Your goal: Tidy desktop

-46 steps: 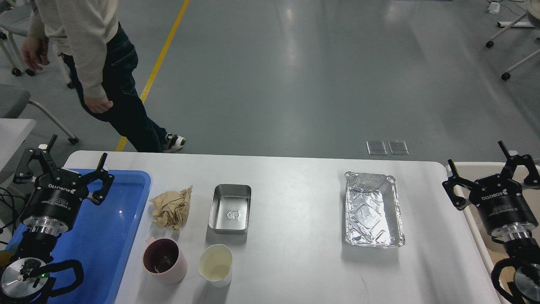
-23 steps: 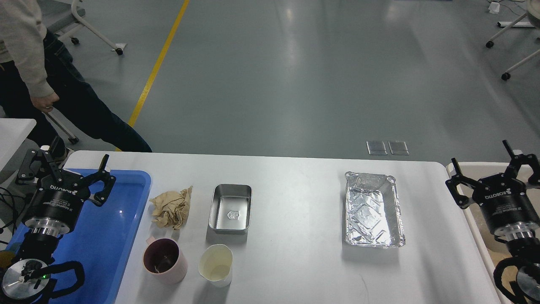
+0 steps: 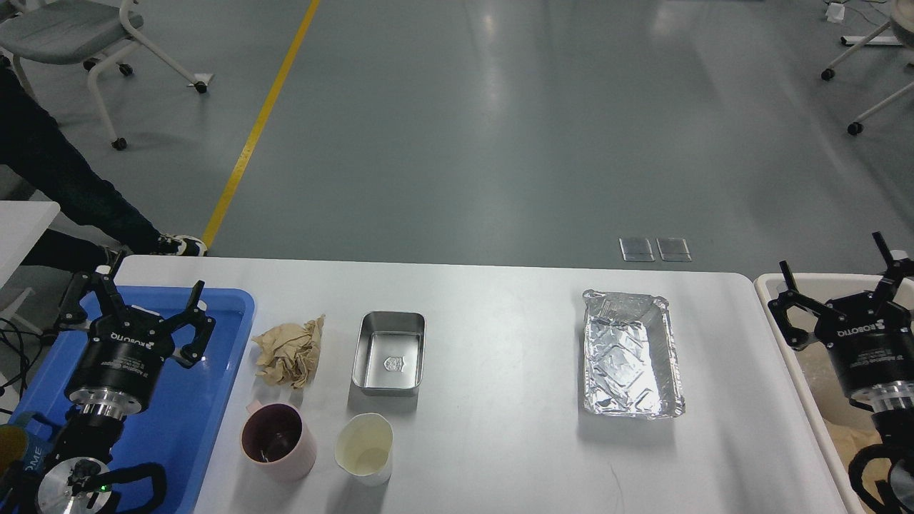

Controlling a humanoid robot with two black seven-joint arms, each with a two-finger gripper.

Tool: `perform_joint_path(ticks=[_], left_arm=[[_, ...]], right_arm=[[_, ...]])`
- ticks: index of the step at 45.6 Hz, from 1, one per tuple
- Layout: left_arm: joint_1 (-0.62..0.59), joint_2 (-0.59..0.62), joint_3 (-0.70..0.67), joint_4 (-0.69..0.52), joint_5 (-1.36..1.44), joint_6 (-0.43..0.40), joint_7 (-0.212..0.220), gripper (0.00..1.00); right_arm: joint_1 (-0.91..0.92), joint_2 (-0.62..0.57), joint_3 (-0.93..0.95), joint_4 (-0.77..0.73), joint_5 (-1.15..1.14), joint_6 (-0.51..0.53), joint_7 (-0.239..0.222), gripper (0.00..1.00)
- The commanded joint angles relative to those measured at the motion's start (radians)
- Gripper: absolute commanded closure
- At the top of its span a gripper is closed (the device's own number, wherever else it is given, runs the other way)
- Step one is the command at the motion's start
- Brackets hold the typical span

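The white desk (image 3: 500,343) spans the centre of the view, lying between the two grippers. The left gripper (image 3: 136,303) hangs over the blue tray (image 3: 214,357), jaws spread wide, holding nothing. The right gripper (image 3: 839,285) hangs over the beige bin (image 3: 785,343), jaws likewise spread and empty.

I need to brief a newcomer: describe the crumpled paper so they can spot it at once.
Start at the white desktop and go to its left end, beside the blue tray. The crumpled paper lies between that tray and the steel tin, behind the pink mug. It is the only soft, wrinkled brown thing among containers.
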Motion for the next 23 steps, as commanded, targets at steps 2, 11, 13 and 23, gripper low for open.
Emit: perform_joint_path(ticks=[2,11,13,23], left_arm=[[0.045,0.051,0.002,-0.056,0.084,0.039,0.02,0.06],[0.072,0.297,0.023,-0.096,0.086,0.062,0.083,0.06],[0.072,0.338,0.025,-0.096,0.086,0.062,0.084,0.05],[0.072,0.532,0.052,-0.1,0.087,0.059,0.08,0.04]], right_arm=[[0.001,0.001,-0.005,0.0,-0.012,-0.04,0.0,0.0],[0.001,0.001,-0.008,-0.032,-0.251,-0.058,0.0,0.0],[0.003,-0.001,-0.006,-0.055,-0.278,-0.058,0.002,0.0],[0.013,0.002,-0.003,-0.11,-0.313,-0.063,0.003,0.0]])
